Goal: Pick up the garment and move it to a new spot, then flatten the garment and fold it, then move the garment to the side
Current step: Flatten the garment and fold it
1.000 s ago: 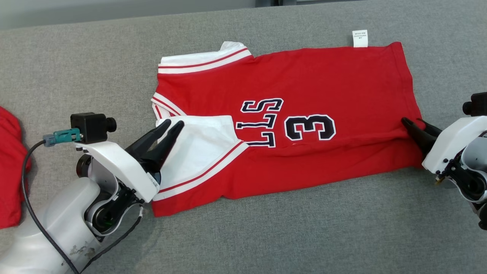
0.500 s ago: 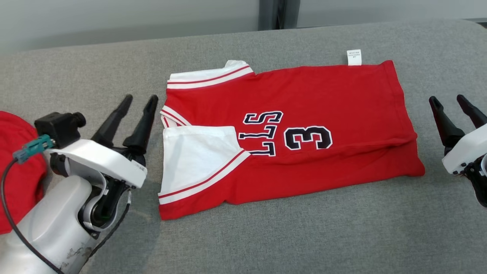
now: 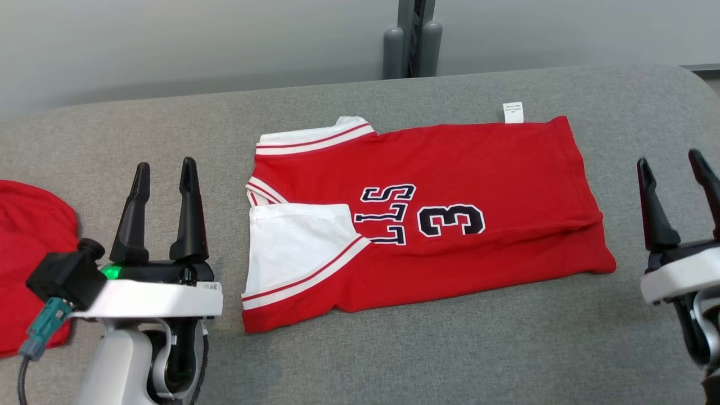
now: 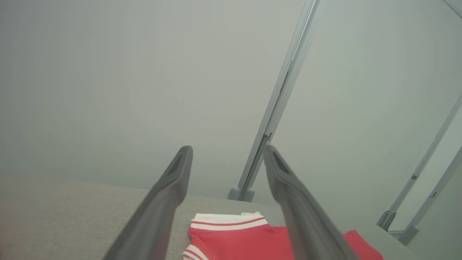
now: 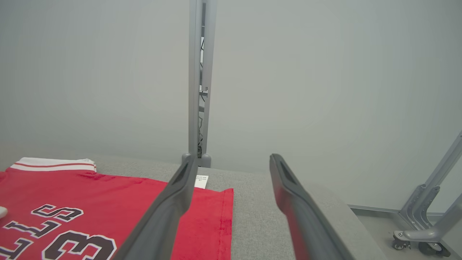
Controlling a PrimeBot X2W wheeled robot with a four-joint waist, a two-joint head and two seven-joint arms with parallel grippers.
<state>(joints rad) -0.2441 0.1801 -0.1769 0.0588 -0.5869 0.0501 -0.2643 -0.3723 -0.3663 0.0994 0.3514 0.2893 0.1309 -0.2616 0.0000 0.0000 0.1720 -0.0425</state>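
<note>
One red jersey lies folded lengthwise and flat in the middle of the grey cloth-covered counter, its long side running left to right. It has two white sleeves with red stripes. One sleeve is folded over the front at the left end, and the other peeks out along the far edge. The front carries one number 3 and a few dark letters beside it, all lying sideways. One small white label sticks out from the far right edge.

There are two pincers, each with two dark fingers. The left pincer stands just beside the jersey's left end. Its fingers are apart, with nothing between them, and they do not touch the cloth. The right pincer stands just off the right end, and it too is spread and empty.

The head view alone shows one second red cloth, bunched at the counter's left edge well apart from the jersey. It is also the one view that takes in the whole jersey.

The left wrist view looks between its pincer's fingers at the collar end and one striped sleeve, with a grey post rising against the pale wall. The right wrist view catches the number, the letters and the label. Beyond the counter's right end it also shows grey frame legs on castors standing on the floor.
</note>
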